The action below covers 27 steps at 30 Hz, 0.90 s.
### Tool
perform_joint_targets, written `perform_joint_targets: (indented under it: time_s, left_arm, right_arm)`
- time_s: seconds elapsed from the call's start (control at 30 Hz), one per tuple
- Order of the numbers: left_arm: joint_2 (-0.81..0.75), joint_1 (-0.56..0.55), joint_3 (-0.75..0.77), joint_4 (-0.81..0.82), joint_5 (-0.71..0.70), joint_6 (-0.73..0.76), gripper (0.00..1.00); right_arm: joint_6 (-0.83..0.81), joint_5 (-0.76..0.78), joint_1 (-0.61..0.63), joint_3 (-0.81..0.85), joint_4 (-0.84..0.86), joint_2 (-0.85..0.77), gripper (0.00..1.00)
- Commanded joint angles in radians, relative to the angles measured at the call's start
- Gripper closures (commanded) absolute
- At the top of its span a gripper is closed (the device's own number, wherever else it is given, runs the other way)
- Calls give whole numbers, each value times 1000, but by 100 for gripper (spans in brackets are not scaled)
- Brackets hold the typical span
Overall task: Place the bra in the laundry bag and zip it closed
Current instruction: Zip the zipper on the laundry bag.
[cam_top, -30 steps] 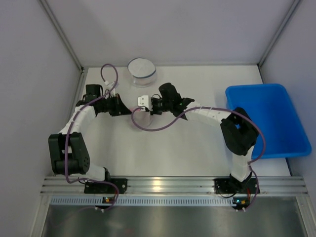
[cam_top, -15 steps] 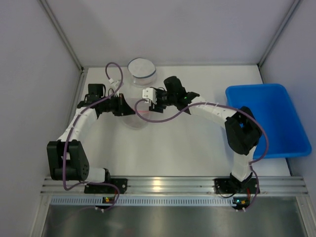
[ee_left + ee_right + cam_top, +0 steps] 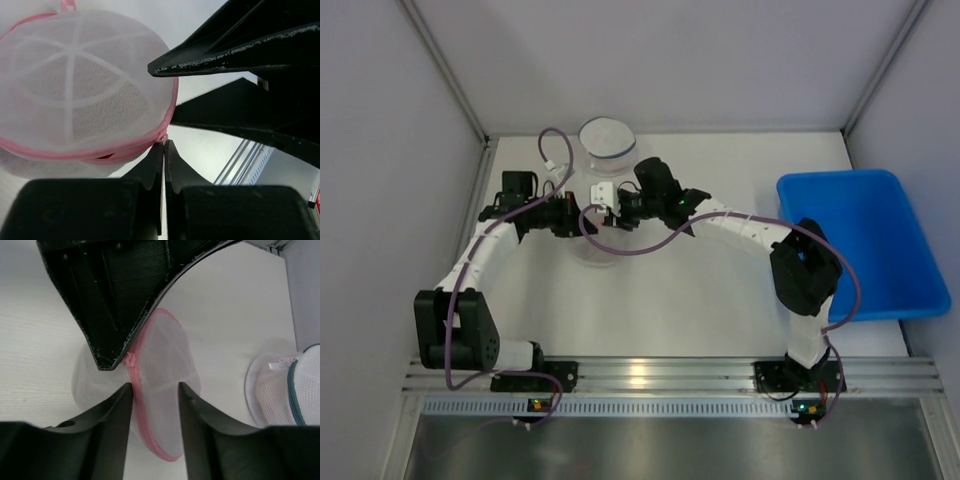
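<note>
Left gripper (image 3: 164,148) pinched shut on zipper pull (image 3: 161,139) at pink rim of laundry bag (image 3: 75,90). Right gripper (image 3: 155,387) open, 2 fingers straddling same rim from opposite side. Laundry bag held up off surface (image 3: 700,290) between both grippers. Bra not discernible through mesh. Beyond, 1 blue-zipped mesh bag (image 3: 608,140); blue bin (image 3: 860,240) off right.

- White mesh dome-shaped laundry bag (image 3: 75,85): hangs above the white table (image 3: 700,290), left of centre, dome side turned toward my left wrist camera.
- White bands fan out from its crown; a pink zipper (image 3: 100,150) runs around the rim.
- Zipper pull (image 3: 129,359): pinched at the tips of my left gripper (image 3: 164,146).
- My right gripper (image 3: 152,390) straddles the pink seam, fingers apart.
</note>
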Motion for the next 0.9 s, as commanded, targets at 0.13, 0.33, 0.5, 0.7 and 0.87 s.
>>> perform_joint_targets:
  time_s: [0.13,0.33,0.5,0.7,0.87]
  left_arm:
    - [-46,0,-12,10,-3,-2,100]
    - [-48,38,-40,9,-86,18,100]
    - [-39,102,-49,9,-89,69,100]
    - [-39,102,-46,10,3,69,100]
    - [-55,66,-29,12,23,54,100]
  right_arm:
    - [-36,18,13,55,-8,19,100]
    - [-99,27,-45,-62,-6,-64,100]
    - [-148,21,-123,-74,-34,-65,100]
    - [-141,23,-145,-13,-71,-44,65]
    - [-88,-2,-109,4,-85,-84,39]
